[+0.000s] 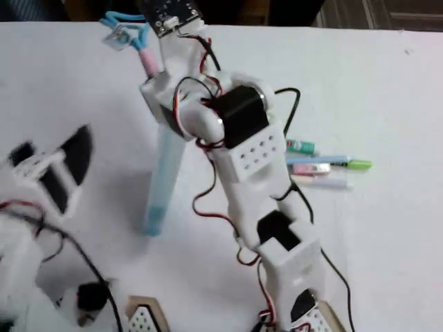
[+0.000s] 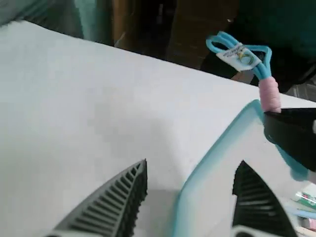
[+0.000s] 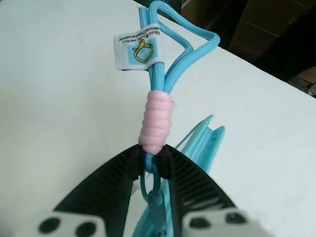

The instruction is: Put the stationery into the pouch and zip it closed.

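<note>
**Desk:** Where is the pouch?

**Me:** I see the pouch (image 1: 160, 180) held up over the white table (image 1: 387, 90). From above it is a long, pale blue strip. Its blue cord (image 1: 140, 38) and tag (image 1: 118, 38) are at the far end.

**Desk:** And your right gripper?

**Me:** My right gripper (image 3: 150, 160) is clamped on the cord just below the pink bead (image 3: 157, 123), with both fingers pressed in on it.

**Desk:** The left one?

**Me:** My left gripper (image 2: 192, 165) has its fingers apart and holds nothing. In its own camera the pouch's edge runs up between the fingers. From above, that arm sits off to the side, apart from the pouch.

**Desk:** The stationery?

**Me:** The pens (image 1: 322, 164) lie in a small bunch on the table, outside the pouch. My right arm is between them and it.
</note>
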Motion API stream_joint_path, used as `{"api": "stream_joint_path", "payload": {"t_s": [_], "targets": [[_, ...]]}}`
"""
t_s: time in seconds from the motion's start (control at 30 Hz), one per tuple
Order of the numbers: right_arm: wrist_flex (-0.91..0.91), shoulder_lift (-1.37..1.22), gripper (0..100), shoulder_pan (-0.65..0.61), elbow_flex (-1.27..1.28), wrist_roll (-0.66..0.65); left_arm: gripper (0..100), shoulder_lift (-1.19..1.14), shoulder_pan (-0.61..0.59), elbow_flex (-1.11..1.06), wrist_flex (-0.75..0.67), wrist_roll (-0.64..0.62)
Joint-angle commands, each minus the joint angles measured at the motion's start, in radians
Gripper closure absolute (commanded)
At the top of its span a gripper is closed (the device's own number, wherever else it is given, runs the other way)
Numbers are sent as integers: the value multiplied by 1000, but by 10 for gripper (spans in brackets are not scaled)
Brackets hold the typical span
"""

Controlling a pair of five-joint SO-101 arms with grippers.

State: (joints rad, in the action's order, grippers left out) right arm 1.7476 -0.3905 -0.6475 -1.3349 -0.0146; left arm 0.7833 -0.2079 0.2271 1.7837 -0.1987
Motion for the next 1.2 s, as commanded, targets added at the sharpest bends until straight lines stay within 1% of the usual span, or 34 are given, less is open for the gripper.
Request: {"api": "stream_joint_path", "payload": {"t_s": [0.0,0.13,0.33,0.5,0.67,0.83,0.93,1.17], "targets": [[8,58,981,8,-3,69,709,-24,85,2,2,-52],[-13,58,981,10,-5,161,709,-25,131,-3,2,-66],[-84,62,981,10,-32,215,667,-31,197,-55,-51,-172],[-101,64,981,10,-68,216,668,-31,219,-153,-132,-187],[-101,65,981,5,-69,216,669,-31,223,-247,-259,-270],[-101,65,981,7,-69,216,670,-51,243,-295,-359,-270],[-101,65,981,7,-69,216,697,-90,271,-318,-376,-265],[-101,67,981,4,-69,216,700,-171,289,-316,-423,-272]]}}
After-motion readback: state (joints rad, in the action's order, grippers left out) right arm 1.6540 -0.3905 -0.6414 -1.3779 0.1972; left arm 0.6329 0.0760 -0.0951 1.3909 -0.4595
